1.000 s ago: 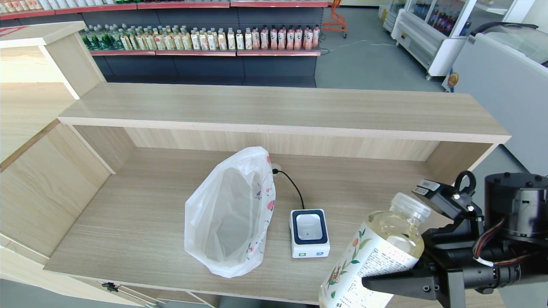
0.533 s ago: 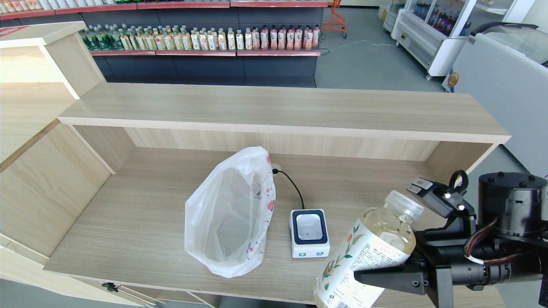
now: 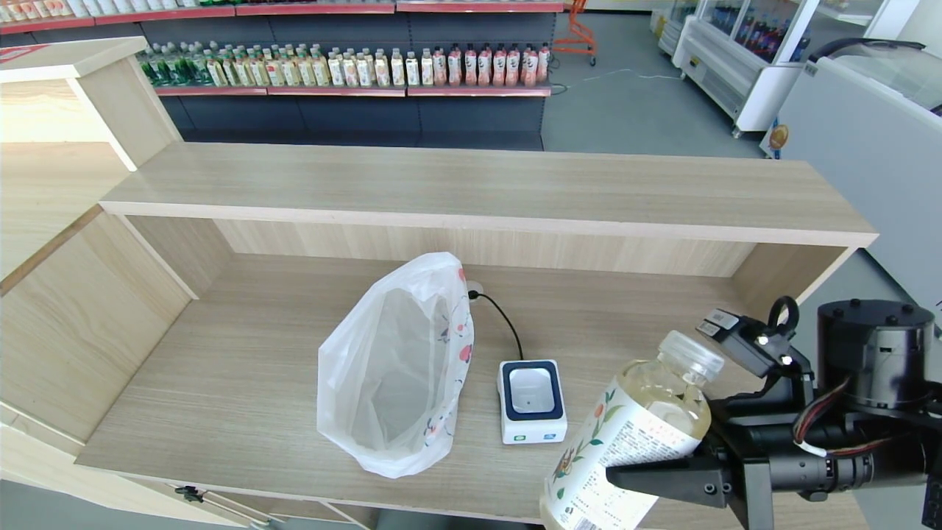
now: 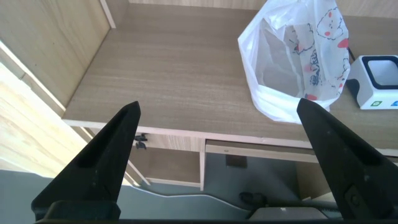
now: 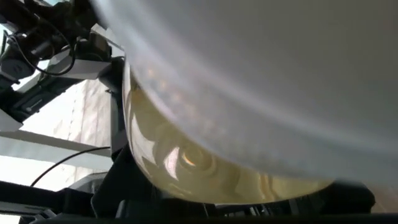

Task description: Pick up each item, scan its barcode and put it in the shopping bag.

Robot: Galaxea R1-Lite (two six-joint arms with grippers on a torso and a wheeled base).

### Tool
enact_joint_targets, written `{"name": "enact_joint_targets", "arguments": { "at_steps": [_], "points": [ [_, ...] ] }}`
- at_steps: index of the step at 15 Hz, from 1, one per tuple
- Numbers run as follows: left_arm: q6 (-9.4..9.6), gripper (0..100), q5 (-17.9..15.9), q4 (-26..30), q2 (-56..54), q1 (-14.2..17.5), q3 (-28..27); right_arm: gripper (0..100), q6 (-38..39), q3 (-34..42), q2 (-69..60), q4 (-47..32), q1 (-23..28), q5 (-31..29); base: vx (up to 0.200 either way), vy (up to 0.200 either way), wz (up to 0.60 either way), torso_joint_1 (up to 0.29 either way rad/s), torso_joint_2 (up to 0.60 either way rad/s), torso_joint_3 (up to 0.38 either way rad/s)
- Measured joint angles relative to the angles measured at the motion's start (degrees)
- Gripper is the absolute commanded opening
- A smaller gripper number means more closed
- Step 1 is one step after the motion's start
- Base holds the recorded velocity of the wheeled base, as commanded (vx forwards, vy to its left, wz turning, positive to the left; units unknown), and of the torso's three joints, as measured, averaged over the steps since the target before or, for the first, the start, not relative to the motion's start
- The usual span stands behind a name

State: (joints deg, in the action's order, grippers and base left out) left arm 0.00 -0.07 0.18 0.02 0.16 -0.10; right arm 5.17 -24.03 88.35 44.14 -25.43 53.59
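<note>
Ref. point: scanner (image 3: 531, 400), flat on bench (image 3: 221, 383), window up, cable (image 3: 504, 316) running off its rear. White plastic bag (image 3: 397, 361) stands just L of scanner, mouth open; contact btwn the two: cannot tell. Item: bottle (image 3: 633, 434), pale liquid, clear cap, tilted w/ cap up and away from scanner. It is held R of scanner, nearer the robot, over bench front edge. R pincer (image 3: 662, 460) clamped on bottle body. L pincer (image 4: 211, 168) spread wide, nothing in it, off bench front edge, L of scanner and bag.
</note>
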Motion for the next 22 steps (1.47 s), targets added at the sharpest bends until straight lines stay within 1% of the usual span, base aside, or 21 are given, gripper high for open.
{"name": "enact_joint_targets", "arguments": {
  "at_steps": [1, 2, 3, 4, 5, 7, 9, 10, 12, 14, 15, 16, 18, 20, 22],
  "points": [
    [0.0, 100, 0.0, 0.0, 0.0, 0.0, 0.0, 0, -1.89, -0.02, 0.13, 0.17, 0.16, -3.32, 0.0, 0.0, 0.0, 0.0, 0.0, 0.0],
    [0.0, 100, -0.02, 0.0, 0.0, 0.0, 0.0, 0, -6.64, -0.11, 0.46, 1.51, 0.44, -9.78, 0.0, 0.0, 0.0, 0.0, 0.0, 0.0],
    [0.0, 100, -0.02, 0.0, 0.0, 0.0, 0.0, 0, -13.07, 0.05, 0.93, 4.27, 1.73, -15.43, 0.0, 0.0, 0.0, 0.0, 0.0, 0.0],
    [0.0, 100, 0.0, 0.0, 0.0, 0.0, 0.0, 0, -19.44, 0.49, 1.45, 7.45, 3.77, -18.55, 0.0, 0.0, 0.0, 0.0, 0.0, 0.0],
    [0.0, 100, -0.02, 0.0, 0.0, 0.0, 0.0, 0, -25.11, 0.88, 2.06, 10.08, 5.81, -20.64, 0.0, 0.0, 0.0, 0.0, 0.0, 0.0],
    [0.0, 100, 0.0, 0.0, 0.0, 0.0, 0.0, 0, -34.32, 1.13, 3.05, 12.76, 8.31, -22.66, 0.0, 0.0, 0.0, 0.0, 0.0, 0.0],
    [0.0, 100, 0.0, 0.0, 0.0, 0.0, 0.0, 0, -43.79, 1.18, 3.9, 13.28, 9.23, -24.42, 0.0, 0.0, 0.0, 0.0, 0.0, 0.0],
    [0.0, 100, 0.0, 0.0, 0.0, 0.0, 0.0, 0, -47.15, 0.82, 4.38, 13.39, 9.28, -25.45, 0.0, 0.0, 0.0, 0.0, 0.0, 0.0],
    [0.0, 100, -0.02, 0.0, 0.0, 0.0, 0.0, 0, -55.03, -0.09, 5.14, 13.47, 9.39, -28.86, 0.0, 0.0, 0.0, 0.0, 0.0, 0.0],
    [0.0, 100, 0.0, -0.02, 0.0, 0.0, 0.0, 0, -59.28, -0.39, 5.4, 13.49, 9.39, -30.22, 0.0, 0.0, 0.0, 0.0, 0.0, 0.0],
    [0.0, 100, 0.0, 0.0, 0.0, 0.0, 0.0, 0, -62.48, -0.39, 5.36, 13.49, 9.75, -30.44, 0.0, 0.0, 0.0, 0.0, 0.0, 0.0],
    [0.07, 100, -0.02, -0.02, 0.0, 0.0, 0.0, 0, -64.07, -0.39, 5.07, 13.49, 10.76, -30.77, 0.0, 0.0, 0.0, 0.0, 0.0, 0.0],
    [0.0, 100, -0.02, 0.0, 0.0, 0.0, 0.0, 0, -64.73, -0.28, 4.18, 13.53, 12.2, -33.48, 0.0, 0.0, 0.0, 0.0, 0.0, 0.0],
    [0.18, 100, -0.02, -0.02, 0.0, 0.0, 0.0, 0, -64.76, -0.11, 3.28, 13.52, 12.67, -34.4, 0.0, 0.0, 0.0, 0.0, 0.0, 0.0],
    [0.0, 100, -0.02, 0.0, 0.0, 0.0, 0.0, 0, -64.67, -0.52, 2.83, 13.52, 12.81, -34.38, 0.0, 0.2, 0.0, 0.0, 0.0, 0.002]
  ]
}}
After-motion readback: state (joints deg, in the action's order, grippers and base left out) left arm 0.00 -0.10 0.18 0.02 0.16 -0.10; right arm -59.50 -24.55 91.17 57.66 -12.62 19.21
